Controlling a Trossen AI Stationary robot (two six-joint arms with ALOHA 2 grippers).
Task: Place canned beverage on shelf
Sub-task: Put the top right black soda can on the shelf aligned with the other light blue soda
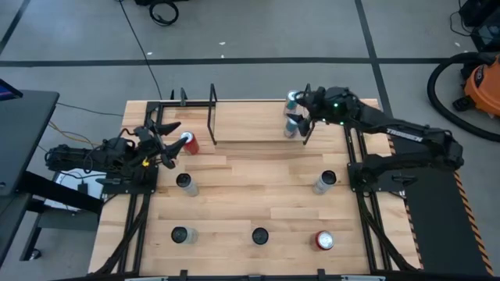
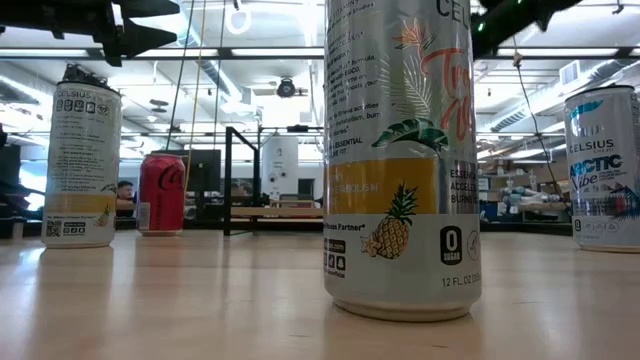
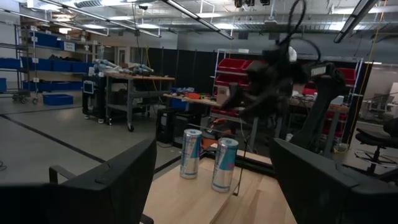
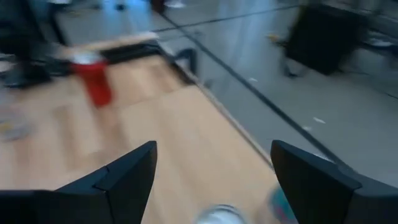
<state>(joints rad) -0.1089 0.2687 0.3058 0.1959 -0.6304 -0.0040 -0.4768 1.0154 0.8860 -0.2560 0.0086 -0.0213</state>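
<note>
The shelf (image 1: 250,121) is a light-wood platform with black rod frames along the table's far edge. Two silver cans (image 1: 291,125) (image 1: 291,97) stand upright on its right end, seen also in the left wrist view as two cans (image 3: 191,154) (image 3: 224,163). My right gripper (image 1: 303,113) hovers open just above them, its fingers (image 4: 124,177) wide apart with nothing between; the can tops (image 4: 217,214) show below. My left gripper (image 1: 168,144) waits open at the table's left, beside a red can (image 1: 189,143).
Several more cans stand upright on the table: silver cans (image 1: 183,182) (image 1: 326,182) in the middle row, two (image 1: 180,234) (image 1: 260,236) and a red one (image 1: 324,240) near the front edge. The shelf's left part is bare wood.
</note>
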